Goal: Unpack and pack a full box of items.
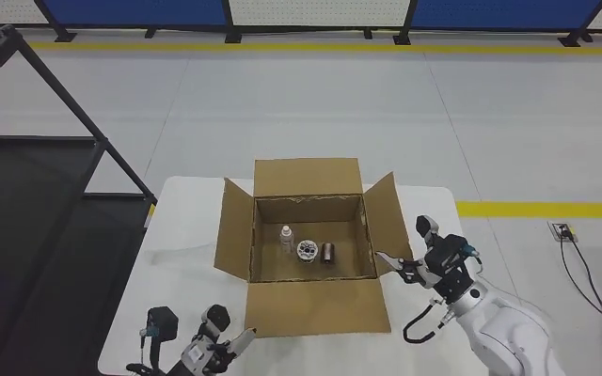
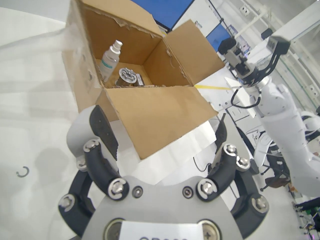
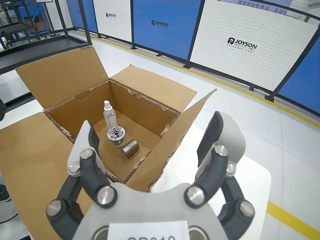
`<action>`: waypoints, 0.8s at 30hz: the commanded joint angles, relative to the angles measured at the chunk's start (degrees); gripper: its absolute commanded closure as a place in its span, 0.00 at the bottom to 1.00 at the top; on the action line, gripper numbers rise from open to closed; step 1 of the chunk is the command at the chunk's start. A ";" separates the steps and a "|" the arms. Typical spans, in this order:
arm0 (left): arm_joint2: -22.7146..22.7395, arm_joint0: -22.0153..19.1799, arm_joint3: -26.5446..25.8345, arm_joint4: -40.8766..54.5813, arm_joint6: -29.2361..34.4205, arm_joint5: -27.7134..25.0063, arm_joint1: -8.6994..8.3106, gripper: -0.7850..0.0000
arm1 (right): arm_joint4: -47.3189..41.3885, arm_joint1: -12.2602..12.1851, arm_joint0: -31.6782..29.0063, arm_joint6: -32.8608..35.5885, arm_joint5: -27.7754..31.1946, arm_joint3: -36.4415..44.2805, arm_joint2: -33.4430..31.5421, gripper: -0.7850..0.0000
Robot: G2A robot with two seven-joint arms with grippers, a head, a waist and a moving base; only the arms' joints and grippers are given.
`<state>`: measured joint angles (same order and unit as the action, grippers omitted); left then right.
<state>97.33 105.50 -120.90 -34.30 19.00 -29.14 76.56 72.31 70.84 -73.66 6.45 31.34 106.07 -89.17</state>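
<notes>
Box (image 3: 62, 81) holds three: labelled spray bottle (image 3: 110, 117), metal flange (image 3: 115, 134), steel cylinder (image 3: 130, 148).

Open cardboard box (image 1: 318, 305), upright bottle (image 1: 286, 236), metal hub (image 1: 307, 250), cylinder (image 1: 327, 252) inside

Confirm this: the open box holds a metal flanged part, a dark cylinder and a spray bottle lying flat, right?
No. The spray bottle stands upright, as the right wrist view shows. The open box does hold the metal flanged part and dark cylinder.

The white table (image 1: 179, 282) bears an open cardboard box (image 1: 315, 308) near its middle.
</notes>
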 commanded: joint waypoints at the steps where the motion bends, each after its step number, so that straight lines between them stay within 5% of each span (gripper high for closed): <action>1: 2.20 0.60 -0.76 2.34 -1.60 0.76 -0.09 0.00 | -0.32 0.01 -0.10 -0.08 -0.47 -0.04 -0.03 0.00; 7: 3.26 -2.82 -1.00 2.72 -1.94 4.68 -0.38 0.00 | -12.84 -0.59 4.56 5.05 6.52 -7.45 -2.09 0.00; 18: -4.99 -11.63 0.58 -4.80 3.06 9.88 -0.84 0.00 | -32.81 -2.12 16.46 21.55 18.43 -22.95 -0.49 0.00; 24: -9.14 -13.12 -0.33 -7.31 2.60 10.78 -0.88 0.00 | -40.70 -3.01 21.60 29.49 23.81 -27.38 2.71 0.00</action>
<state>88.79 92.49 -121.01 -41.26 21.63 -18.42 75.69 32.89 67.92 -52.78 35.11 54.51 79.22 -86.97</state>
